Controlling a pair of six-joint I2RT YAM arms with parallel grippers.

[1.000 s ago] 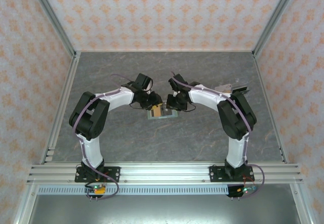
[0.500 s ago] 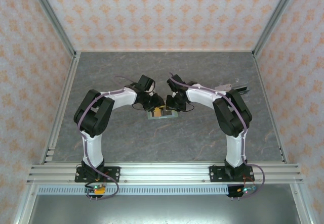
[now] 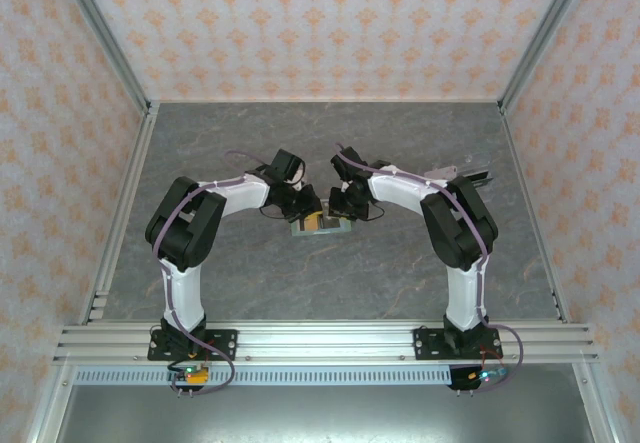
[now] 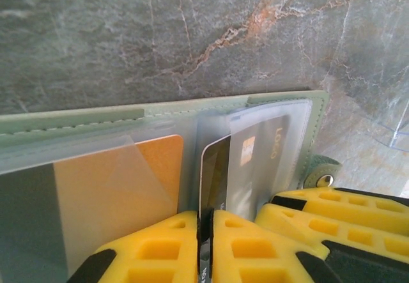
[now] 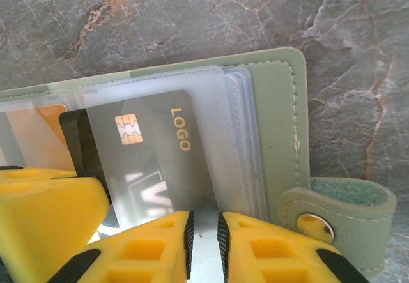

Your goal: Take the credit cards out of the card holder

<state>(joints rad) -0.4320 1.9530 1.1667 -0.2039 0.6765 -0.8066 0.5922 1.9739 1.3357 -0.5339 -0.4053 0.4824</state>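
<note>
The card holder (image 3: 320,226) lies open and flat on the grey marbled table (image 3: 400,143), with both arms bent in over it from either side. The left gripper (image 4: 206,224) sits over the middle of the card holder, its yellow fingers (image 4: 160,248) clenched on the exposed black edge of a dark card (image 4: 215,171). The rest of that card, with its gold chip and the word LOGO, lies under a clear pocket (image 4: 275,126) on the card holder's right-hand leaf. An orange card (image 4: 128,187) lies in the pocket just beside it on the left leaf, touched by neither claw.

The right gripper (image 5: 203,232) is also over the middle, just beside the left one — the two nearly touch. Its jaws stand almost together with a thin pale strip between them, which looks like the lower rim of the clear pocket (image 5: 217,98) over the dark card (image 5: 150,152), though the close view leaves this less than certain. The card holder's snap tab (image 5: 339,203) sticks out on the table at the right end — unfastened, just beside the right gripper's finger.
</note>
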